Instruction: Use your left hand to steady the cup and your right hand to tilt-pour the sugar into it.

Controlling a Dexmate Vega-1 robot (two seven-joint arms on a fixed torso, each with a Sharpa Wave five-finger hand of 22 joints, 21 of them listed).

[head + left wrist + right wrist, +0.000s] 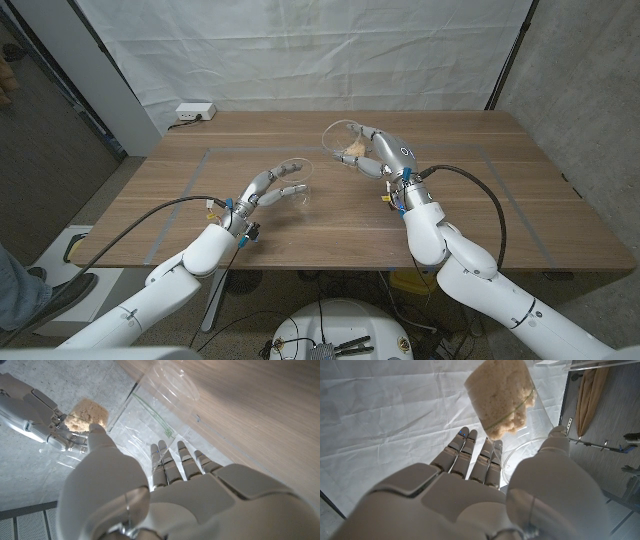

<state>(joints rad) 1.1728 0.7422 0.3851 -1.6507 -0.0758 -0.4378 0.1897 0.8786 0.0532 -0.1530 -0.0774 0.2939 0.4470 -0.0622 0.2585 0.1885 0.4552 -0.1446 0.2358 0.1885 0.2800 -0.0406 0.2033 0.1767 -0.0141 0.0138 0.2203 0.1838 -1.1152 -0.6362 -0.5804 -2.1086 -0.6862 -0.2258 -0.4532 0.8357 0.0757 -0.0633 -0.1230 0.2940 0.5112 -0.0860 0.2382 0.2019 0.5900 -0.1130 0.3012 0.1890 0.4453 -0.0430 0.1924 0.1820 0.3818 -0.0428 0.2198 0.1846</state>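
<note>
While left hand point(272, 190) grips empty cup point(296, 180), right hand point(385, 156) holds sugar cup point(347, 144) tilted, raised.

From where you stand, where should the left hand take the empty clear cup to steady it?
Around the side wall, mid-height, from the robot's left. The empty cup is held above the table with its open mouth needing to stay clear for sugar from the tilted cup in the right hand. The left hand already wraps it there.
</note>
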